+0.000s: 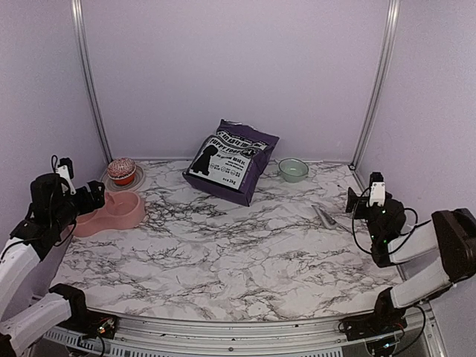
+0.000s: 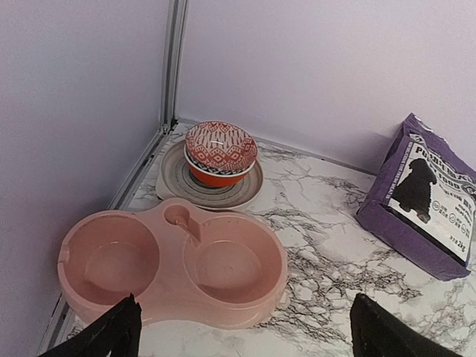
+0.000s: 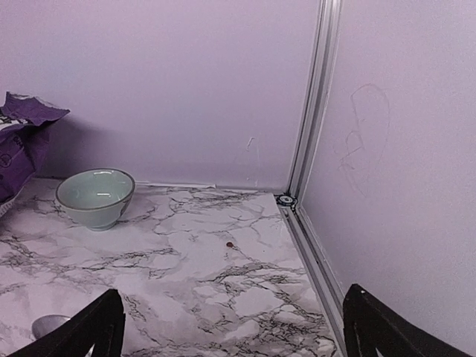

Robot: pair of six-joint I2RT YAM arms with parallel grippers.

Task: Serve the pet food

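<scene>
Pet food (image 1: 232,165) on marbled table (image 1: 223,256) (lilac walls (image 1: 238,67) behind).

Purple pet food (image 1: 232,161), pink double bowl (image 2: 172,264), grey-veined white marble table (image 1: 238,253)

Pet food (image 3: 18,149) partly beyond left edge

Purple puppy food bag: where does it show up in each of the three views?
Top external: the purple bag stands at back centre of the marbled table.
Left wrist: at the right edge, label showing.
Right wrist: only its crumpled top, at the left edge.
Shared landmark: the marbled table, in all three.
</scene>
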